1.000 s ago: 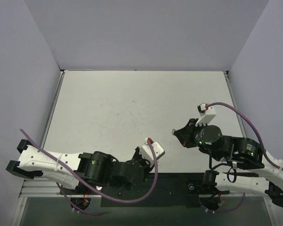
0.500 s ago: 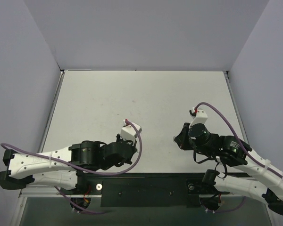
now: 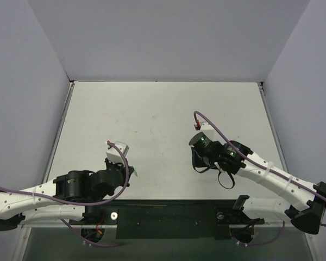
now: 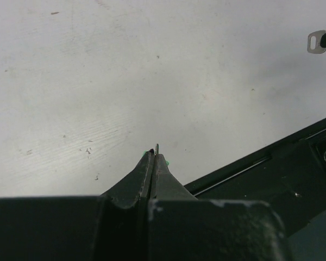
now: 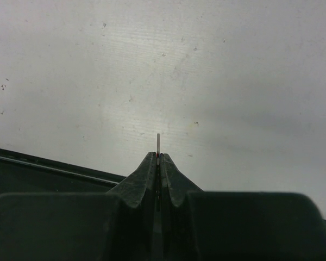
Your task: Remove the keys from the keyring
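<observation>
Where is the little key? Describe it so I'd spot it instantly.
Over the white table, follow the right arm to its shut fingers. They pinch the key, a flat silver tab with a hole; the left fingers grip a green piece instead.

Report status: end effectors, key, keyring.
Left end effector shut on keyring, green at tips. Right end effector shut on key. Key off keyring, held apart. Nothing seen in the way.

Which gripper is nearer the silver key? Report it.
Right. The right gripper holds the key edge-on in its fingers; the left gripper, shut on the green keyring, is apart from it.
</observation>
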You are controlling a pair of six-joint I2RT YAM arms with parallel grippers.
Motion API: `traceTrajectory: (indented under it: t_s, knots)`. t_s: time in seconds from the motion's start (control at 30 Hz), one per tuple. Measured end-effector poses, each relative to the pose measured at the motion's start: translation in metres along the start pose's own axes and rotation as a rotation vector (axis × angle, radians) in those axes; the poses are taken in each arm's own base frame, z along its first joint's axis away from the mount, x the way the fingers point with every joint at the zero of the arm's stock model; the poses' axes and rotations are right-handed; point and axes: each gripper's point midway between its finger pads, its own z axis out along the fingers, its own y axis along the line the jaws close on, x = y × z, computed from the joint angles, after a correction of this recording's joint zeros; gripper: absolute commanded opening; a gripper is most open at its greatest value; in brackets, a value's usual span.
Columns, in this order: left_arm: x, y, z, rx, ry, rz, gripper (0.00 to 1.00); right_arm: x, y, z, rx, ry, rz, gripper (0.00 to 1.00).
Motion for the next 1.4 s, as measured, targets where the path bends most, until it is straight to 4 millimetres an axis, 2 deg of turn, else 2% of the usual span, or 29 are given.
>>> traceTrajectory:
  t_s: [0.17,0.27,0.53,0.77,0.93,1.03,1.07,1.1,1.2,1.4]
  knots:
    - [0.018,0.021,0.005,-0.050,-0.005,0.003,0.00,-0.008,0.003,0.019,0.008,0.049,0.007,0.00]
    - [0.022,0.028,0.005,-0.057,-0.012,0.001,0.00,-0.014,0.002,0.032,0.005,0.090,0.023,0.00]
    - [-0.005,0.035,-0.012,-0.085,-0.048,-0.008,0.00,-0.032,0.004,0.073,-0.005,0.216,0.039,0.00]
    - [-0.005,0.039,-0.014,-0.092,-0.048,0.030,0.00,-0.041,0.014,0.104,-0.007,0.293,0.003,0.00]
    - [-0.007,0.041,-0.017,-0.082,-0.060,0.016,0.00,-0.037,0.012,0.118,0.008,0.337,-0.013,0.03]
    - [-0.010,0.042,-0.019,-0.075,-0.074,0.002,0.00,-0.035,0.008,0.125,0.020,0.356,-0.015,0.13]
    - [-0.011,0.043,-0.021,-0.072,-0.080,-0.004,0.00,-0.034,0.007,0.127,0.024,0.361,-0.013,0.22]
    - [-0.012,0.044,-0.022,-0.069,-0.086,-0.010,0.00,-0.033,0.006,0.128,0.025,0.364,-0.014,0.25]
    - [-0.015,0.047,-0.025,-0.059,-0.104,-0.030,0.00,-0.032,0.004,0.130,0.030,0.371,-0.014,0.45]
    - [-0.016,0.049,-0.027,-0.054,-0.116,-0.043,0.00,-0.033,0.003,0.131,0.028,0.370,-0.026,0.70]
